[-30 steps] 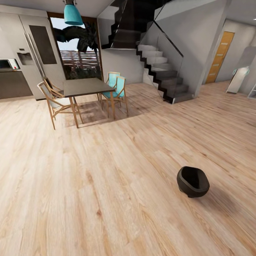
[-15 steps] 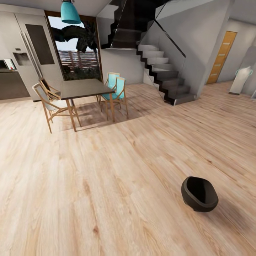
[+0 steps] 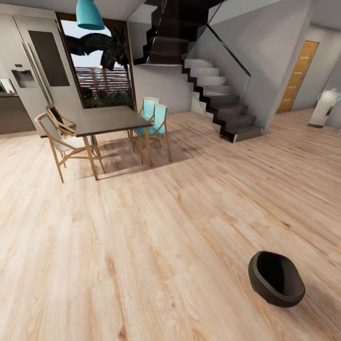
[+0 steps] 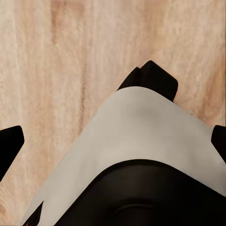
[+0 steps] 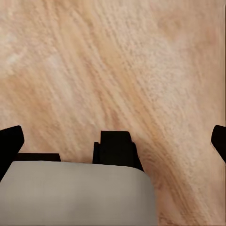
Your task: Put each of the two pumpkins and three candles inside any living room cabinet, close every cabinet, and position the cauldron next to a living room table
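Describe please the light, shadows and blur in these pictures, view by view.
Head view: even soft light, a faint shadow under the dark rectangular dining table, a dim one beside the round black cauldron on the light wood plank floor; straight lines bow near the edges. Both wrist views: floor grain smeared, flat light, no glare.

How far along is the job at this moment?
Nothing looks done yet. The cauldron sits alone on open floor, well apart from the dining table, so placing it is left. In hand: nothing; both wrist views look down at bare planks. Pumpkins, candles and cabinet are out of sight, so their state cannot be judged.
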### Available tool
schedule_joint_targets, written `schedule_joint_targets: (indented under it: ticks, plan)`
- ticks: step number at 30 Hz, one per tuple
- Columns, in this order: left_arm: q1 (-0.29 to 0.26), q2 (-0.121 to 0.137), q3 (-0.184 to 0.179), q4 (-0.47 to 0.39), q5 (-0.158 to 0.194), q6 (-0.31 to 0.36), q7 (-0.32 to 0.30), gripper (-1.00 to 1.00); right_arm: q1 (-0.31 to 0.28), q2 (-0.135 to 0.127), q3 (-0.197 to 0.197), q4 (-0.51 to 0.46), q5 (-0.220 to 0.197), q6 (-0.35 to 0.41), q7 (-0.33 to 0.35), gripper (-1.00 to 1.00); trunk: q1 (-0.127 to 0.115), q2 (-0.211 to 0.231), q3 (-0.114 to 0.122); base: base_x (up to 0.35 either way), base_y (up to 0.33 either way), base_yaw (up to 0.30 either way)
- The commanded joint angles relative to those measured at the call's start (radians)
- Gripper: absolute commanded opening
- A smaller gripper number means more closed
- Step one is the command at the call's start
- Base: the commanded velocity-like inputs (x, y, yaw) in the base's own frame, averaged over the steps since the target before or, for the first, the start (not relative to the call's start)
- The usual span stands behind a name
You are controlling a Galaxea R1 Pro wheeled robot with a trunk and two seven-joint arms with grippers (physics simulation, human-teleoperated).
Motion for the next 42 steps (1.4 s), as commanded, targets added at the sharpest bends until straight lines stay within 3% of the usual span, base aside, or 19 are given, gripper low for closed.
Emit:
schedule_joint_targets:
  ticks: [1,27,42]
  plan:
    - [-0.001,0.000,0.005,0.000,-0.001,0.003,0.002,1.00,-0.001,0.000,0.009,0.003,-0.010,-0.006,-0.001,1.00,0.000,0.000,-0.001,0.329,0.000,0.000]
    - [-0.001,0.000,0.005,0.000,-0.001,0.003,0.002,1.00,-0.001,-0.001,0.009,0.003,-0.013,-0.006,0.001,1.00,0.000,0.000,-0.001,0.329,0.000,-0.004]
    - [-0.001,0.000,0.005,0.000,-0.001,0.003,0.002,1.00,-0.001,-0.001,0.008,0.003,-0.016,-0.006,0.003,1.00,0.000,0.000,0.005,0.084,0.000,-0.271]
